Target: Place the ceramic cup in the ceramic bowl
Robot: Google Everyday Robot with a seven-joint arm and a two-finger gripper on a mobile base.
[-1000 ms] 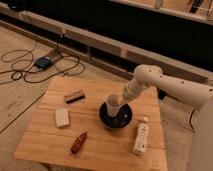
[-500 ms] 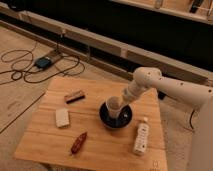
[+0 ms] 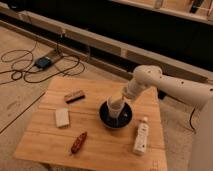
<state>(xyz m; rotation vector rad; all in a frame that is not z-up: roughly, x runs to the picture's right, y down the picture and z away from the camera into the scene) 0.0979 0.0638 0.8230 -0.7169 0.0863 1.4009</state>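
The pale beige ceramic cup [image 3: 114, 108] stands upright inside the dark ceramic bowl [image 3: 115, 116] on the wooden table [image 3: 95, 132]. My gripper [image 3: 120, 97] is at the end of the white arm that comes in from the right. It is at the cup's upper right rim, directly over the bowl. The cup's base is visible inside the bowl's rim.
A white bottle with a label [image 3: 141, 136] lies right of the bowl. A dark flat box [image 3: 74, 96] lies at the table's back left, a pale block [image 3: 62, 117] at left, a reddish-brown item [image 3: 78, 142] near the front. Cables and a blue box [image 3: 43, 62] lie on the floor.
The cup has come down a little into the bowl. The arm has barely shifted.
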